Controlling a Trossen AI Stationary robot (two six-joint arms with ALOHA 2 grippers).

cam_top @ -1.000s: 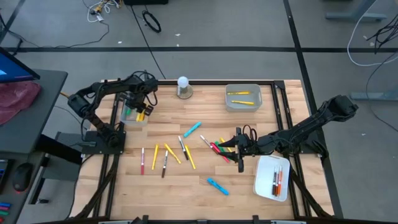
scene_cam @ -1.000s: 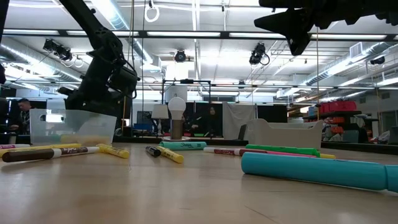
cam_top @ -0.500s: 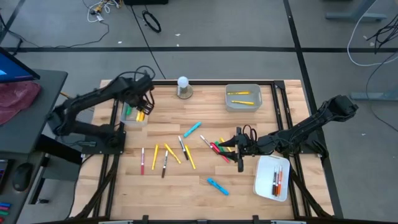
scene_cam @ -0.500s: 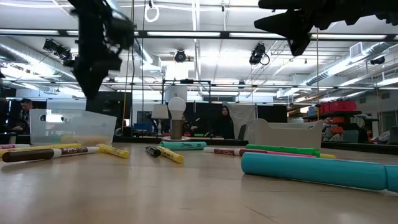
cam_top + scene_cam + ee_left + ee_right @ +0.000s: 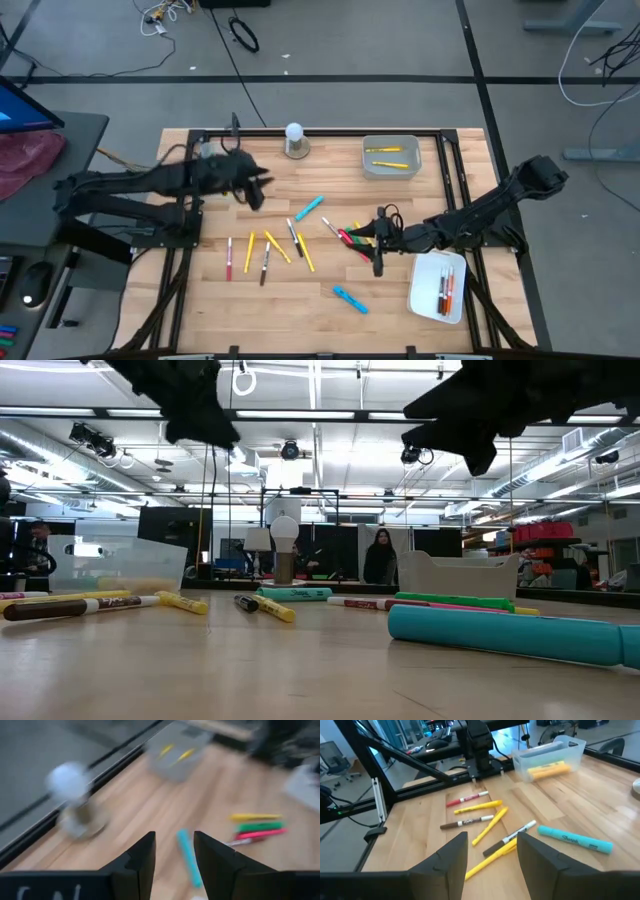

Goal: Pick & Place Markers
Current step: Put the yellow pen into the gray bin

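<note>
Markers (image 5: 272, 246) scattered across the middle of the wooden table (image 5: 300, 300): yellow, red, dark-capped and green ones, plus fat light-blue ones. "Sharpie" legible on the light-blue marker (image 5: 575, 840) in the right wrist view; print on the thin pale-bodied ones too small to read. More yellow markers inside the clear tray (image 5: 550, 756) at the left edge and the grey tray (image 5: 391, 156) near the far edge; a few orange-red and dark ones in the white tray (image 5: 438, 287) at the near right corner. White ball on its base (image 5: 294, 140) at the far edge. Left gripper (image 5: 254, 190) above the table just right of the clear tray, fingers (image 5: 137, 865) spread, empty. Right gripper (image 5: 377, 262) over the red and green markers, fingers (image 5: 445, 862) parted, empty.
</note>
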